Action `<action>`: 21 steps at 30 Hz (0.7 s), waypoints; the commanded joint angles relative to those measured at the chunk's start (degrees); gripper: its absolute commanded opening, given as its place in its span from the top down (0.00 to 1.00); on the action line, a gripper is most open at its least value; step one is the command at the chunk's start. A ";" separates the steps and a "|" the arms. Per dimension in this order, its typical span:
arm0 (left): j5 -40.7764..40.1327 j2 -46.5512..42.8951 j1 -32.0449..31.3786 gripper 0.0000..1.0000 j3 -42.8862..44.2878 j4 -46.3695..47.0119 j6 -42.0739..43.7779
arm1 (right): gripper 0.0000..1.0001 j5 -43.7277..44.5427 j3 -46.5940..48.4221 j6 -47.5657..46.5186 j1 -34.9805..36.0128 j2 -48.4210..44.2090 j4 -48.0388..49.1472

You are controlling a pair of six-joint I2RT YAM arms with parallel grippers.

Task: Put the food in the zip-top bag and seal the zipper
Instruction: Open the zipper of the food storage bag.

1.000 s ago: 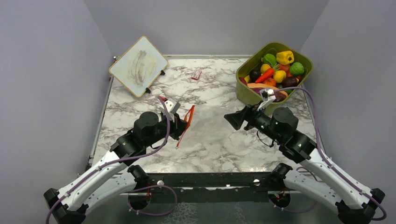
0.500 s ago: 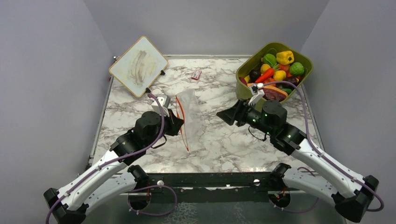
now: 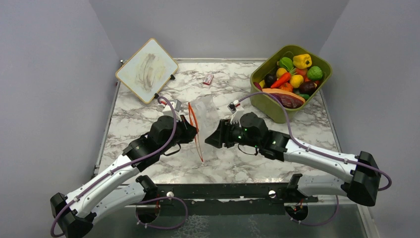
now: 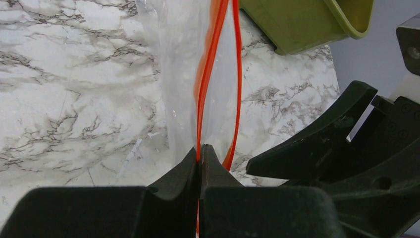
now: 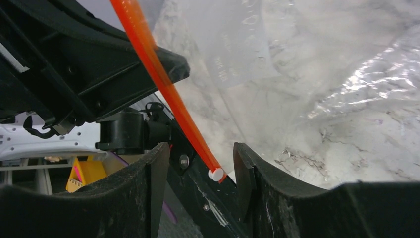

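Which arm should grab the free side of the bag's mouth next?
Right. The right gripper is open with the zipper between its jaws; the left gripper is shut on the zipper, holding the zip-top bag.

I see my right gripper (image 5: 200,158) jaws spread, zipper (image 5: 166,94) end with white slider (image 5: 216,174) between them; zip-top bag (image 5: 242,44) beyond, over marble table (image 5: 386,148).

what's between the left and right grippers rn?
The zip-top bag, with its zipper, per top view. The left gripper is shut on the zipper; the right gripper is open, zipper end between its jaws in right wrist view.
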 commanded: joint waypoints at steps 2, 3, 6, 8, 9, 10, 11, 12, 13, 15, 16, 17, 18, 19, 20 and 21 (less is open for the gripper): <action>-0.88 0.92 -0.22 1.00 1.98 0.46 -2.37 | 0.49 7.05 4.26 -0.83 3.08 5.00 3.67; -0.84 0.87 -0.23 1.00 2.16 0.43 -2.36 | 0.49 8.11 4.80 -1.23 3.59 5.84 3.71; -0.84 0.73 -0.15 1.00 2.40 0.38 -2.36 | 0.46 9.83 6.33 -2.25 4.47 8.07 3.65; -0.79 0.49 -0.25 1.00 2.52 0.46 -2.36 | 0.45 10.96 7.39 -3.11 4.92 9.20 3.28; -0.75 0.29 -0.19 1.00 2.52 0.45 -2.36 | 0.45 11.56 7.99 -3.69 5.09 9.70 2.81; -0.79 0.16 -0.23 1.00 2.42 0.44 -2.29 | 0.45 12.30 8.54 -4.24 5.27 10.07 2.34; -0.87 -0.06 -0.24 1.00 2.41 0.36 -2.20 | 0.46 13.19 9.20 -4.92 5.44 10.34 1.87; -0.88 -0.26 -0.24 1.00 2.33 0.36 -2.12 | 0.47 14.41 9.67 -5.73 5.53 10.68 1.26; -0.84 -0.44 -0.19 1.00 2.32 0.36 -2.10 | 0.48 15.78 10.10 -6.44 5.56 11.06 0.59; -0.47 -0.89 -0.19 1.00 2.24 0.28 -2.25 | 0.52 18.01 10.48 -7.89 5.60 11.58 -0.19; -0.18 -1.21 -0.20 1.00 2.24 0.20 -2.35 | 0.57 18.55 10.15 -8.53 5.64 11.57 0.25; 0.15 -1.56 -0.19 1.00 2.31 0.22 -2.39 | 0.63 18.55 9.55 -9.35 5.62 11.31 1.25; 0.46 -1.89 -0.19 1.00 2.40 0.20 -2.32 | 0.69 18.92 8.95 -10.04 5.55 10.98 1.97; 0.56 -2.24 -0.18 1.00 2.45 0.12 -1.91 | 0.76 19.70 8.64 -10.53 5.59 10.61 2.08; 0.49 -2.51 -0.17 1.00 2.60 -0.35 -1.15 | 0.83 21.16 8.48 -10.82 5.60 10.07 1.67; 0.03 -2.58 -0.23 1.00 2.96 -1.13 -0.05 | 0.90 22.82 8.38 -10.97 5.59 9.47 1.21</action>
